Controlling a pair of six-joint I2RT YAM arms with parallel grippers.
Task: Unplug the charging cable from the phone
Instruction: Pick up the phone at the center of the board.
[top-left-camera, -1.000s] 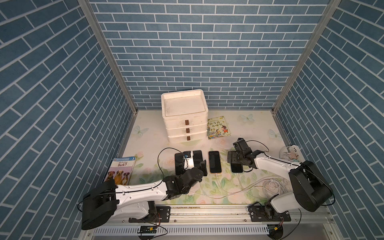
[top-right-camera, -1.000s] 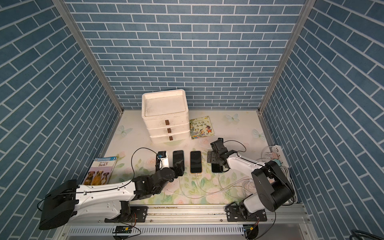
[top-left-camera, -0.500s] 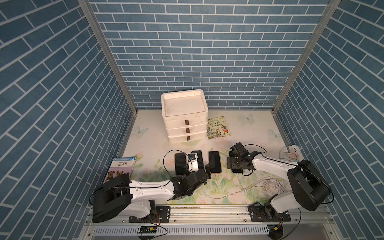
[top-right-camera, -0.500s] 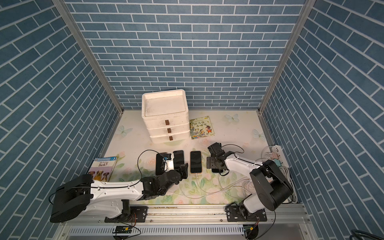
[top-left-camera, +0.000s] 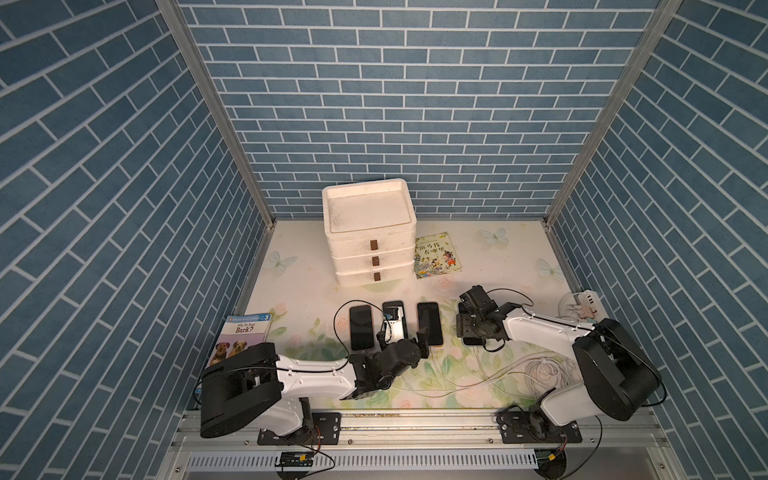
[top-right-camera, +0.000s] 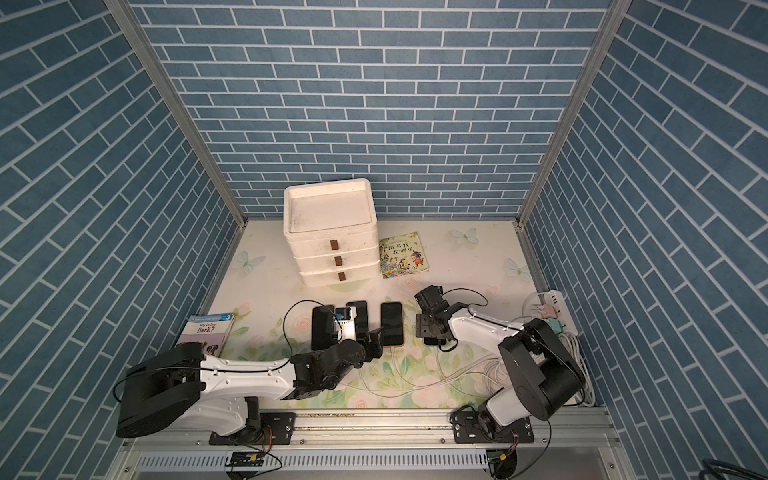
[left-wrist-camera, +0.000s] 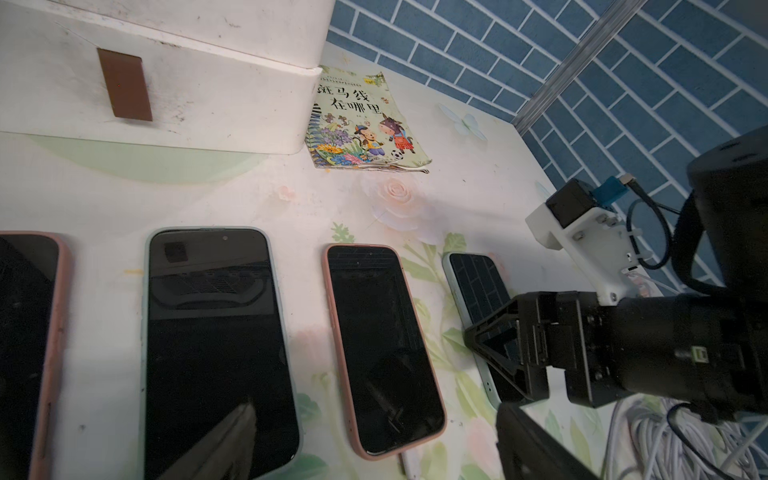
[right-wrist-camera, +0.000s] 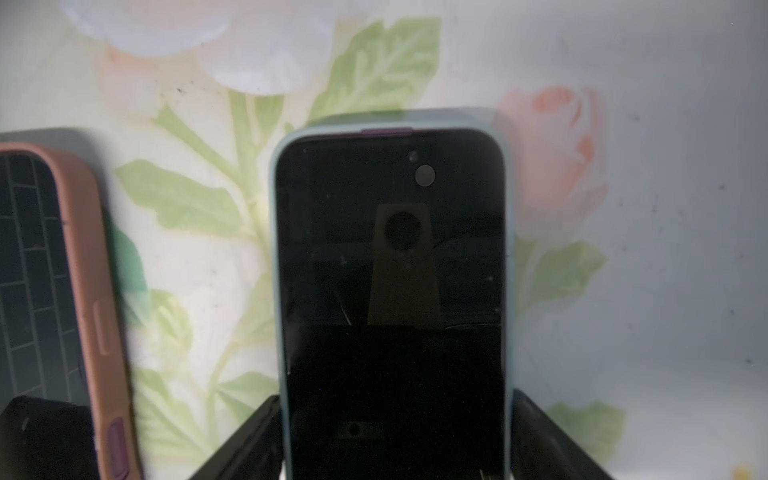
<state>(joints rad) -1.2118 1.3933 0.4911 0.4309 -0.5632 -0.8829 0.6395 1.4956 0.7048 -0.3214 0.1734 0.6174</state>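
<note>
Several phones lie in a row on the flowered table. My left gripper is open at the near end of the pink-cased phone, one finger on either side. A white charging cable plug sits in that phone's near end, between the fingers. My right gripper straddles the light-blue-cased phone, with its fingers against both long edges. That phone's near end sticks out from under the gripper.
Two more phones lie left of the pink one. A white drawer stack and a picture book sit behind. A dog book lies at the left, and coiled white cables and a power strip at the right.
The right gripper has come forward and down over the light-blue-cased phone and its fingers have narrowed onto it. The left gripper has shifted right to the pink phone's near end.
</note>
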